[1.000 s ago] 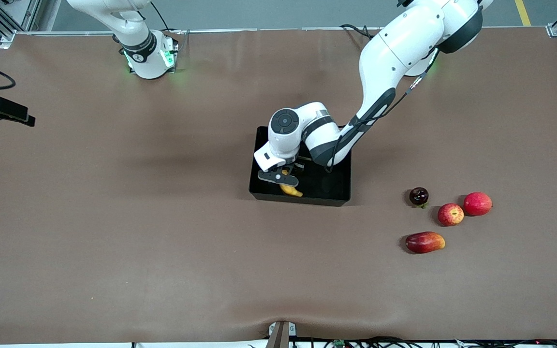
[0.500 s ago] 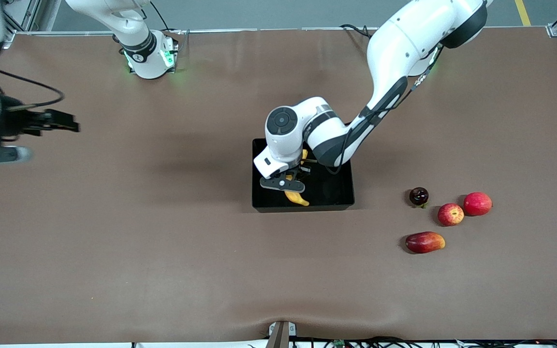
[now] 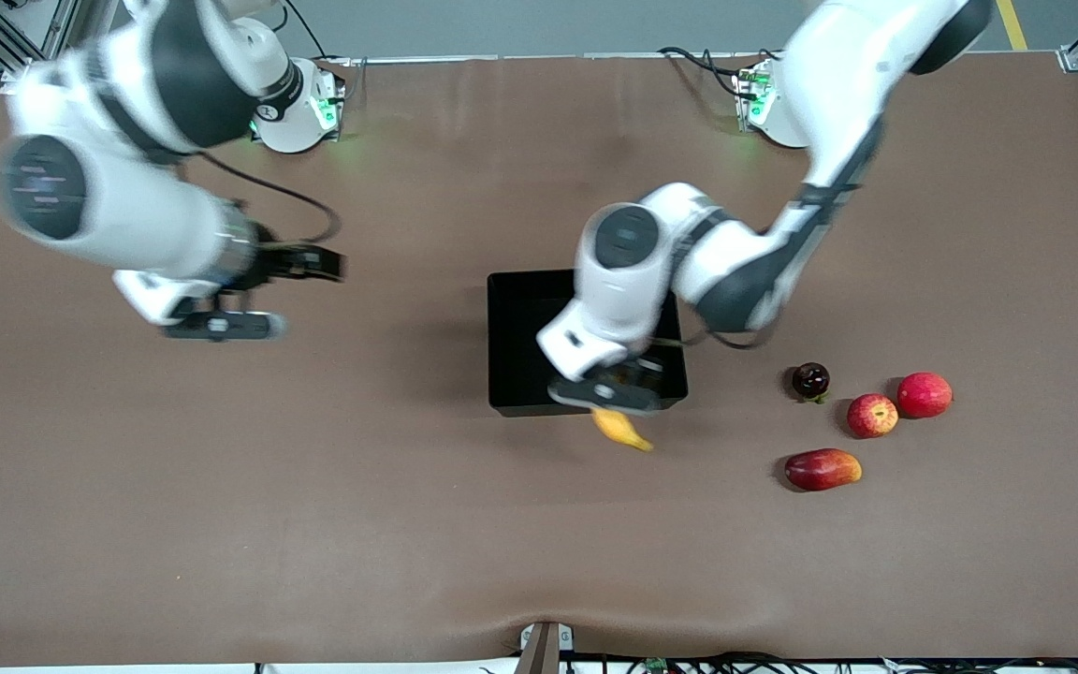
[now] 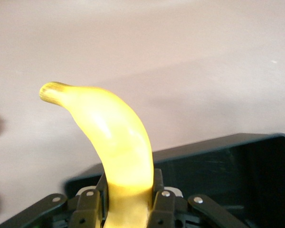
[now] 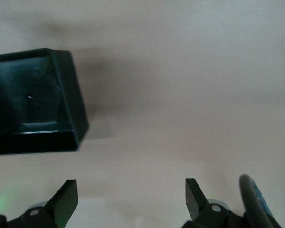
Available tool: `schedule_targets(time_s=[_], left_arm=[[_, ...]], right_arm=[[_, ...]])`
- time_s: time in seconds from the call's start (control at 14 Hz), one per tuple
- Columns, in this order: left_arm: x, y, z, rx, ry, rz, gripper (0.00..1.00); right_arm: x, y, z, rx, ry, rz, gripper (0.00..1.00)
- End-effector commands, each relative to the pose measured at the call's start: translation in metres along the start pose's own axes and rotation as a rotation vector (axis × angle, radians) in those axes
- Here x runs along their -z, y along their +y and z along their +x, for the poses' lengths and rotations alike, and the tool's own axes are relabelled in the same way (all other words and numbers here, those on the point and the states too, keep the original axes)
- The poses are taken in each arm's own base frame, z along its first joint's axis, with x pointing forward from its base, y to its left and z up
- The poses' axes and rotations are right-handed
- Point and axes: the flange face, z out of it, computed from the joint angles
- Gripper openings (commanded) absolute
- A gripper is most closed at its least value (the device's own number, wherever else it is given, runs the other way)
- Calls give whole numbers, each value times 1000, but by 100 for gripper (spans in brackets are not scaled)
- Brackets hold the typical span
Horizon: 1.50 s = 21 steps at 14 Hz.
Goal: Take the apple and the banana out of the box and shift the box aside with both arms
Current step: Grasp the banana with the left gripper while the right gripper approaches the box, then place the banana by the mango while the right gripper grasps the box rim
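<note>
Left gripper [image 3: 616,398] is clamped on the banana [image 3: 622,430], up in the air over the box's [image 3: 520,318] wall nearest the front camera, the banana's free end sticking out over bare table [image 3: 314,524]. Right gripper [image 3: 263,292] hangs over the table toward the right arm's end, fingers [image 5: 66,199] spread wide, nothing between them. The apple [image 3: 872,416] sits toward the left arm's end, between a pink-red fruit [image 3: 924,394] and a dark plum [image 3: 810,379], with the mango [image 3: 822,469] nearer the camera.
</note>
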Motion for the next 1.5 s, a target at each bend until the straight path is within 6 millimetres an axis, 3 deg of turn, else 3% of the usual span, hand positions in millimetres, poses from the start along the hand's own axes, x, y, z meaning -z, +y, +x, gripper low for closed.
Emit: schedule_targets(time_s=[0.0,0.14,0.43,0.64,0.86,1.0,1.07,1.21,1.29,1.43], left_arm=[[5,-75,13,-42,-54,-3,0],[-1,-128,25,-91,-64,1,0],[-37,-236,40,-224,-84,1,0],[-61,-307,42,-265,-75,-1,0],[-82,-370,35,-376,-100,46,0],[-97,-404,30,-455,-103,41,0],[-110,-426,26,-476,-93,40,0],[-133,-447,22,-560,-69,27,0],[-142,-450,21,-625,-58,24,0],[-157,-467,16,-716,-66,46,0]], right_arm=[[-50,-77,-8,-45,43,4,100],[-98,-124,-9,5,76,-3,100],[-181,-170,-1,0,135,-8,100],[-218,-173,6,16,132,-45,100],[-248,-158,10,30,158,-113,100],[-264,-160,8,42,189,-97,71],[-268,-161,8,46,188,-99,49],[-272,-160,9,48,185,-103,6],[-272,-161,9,40,184,-103,0],[-268,-157,13,27,180,-98,0]])
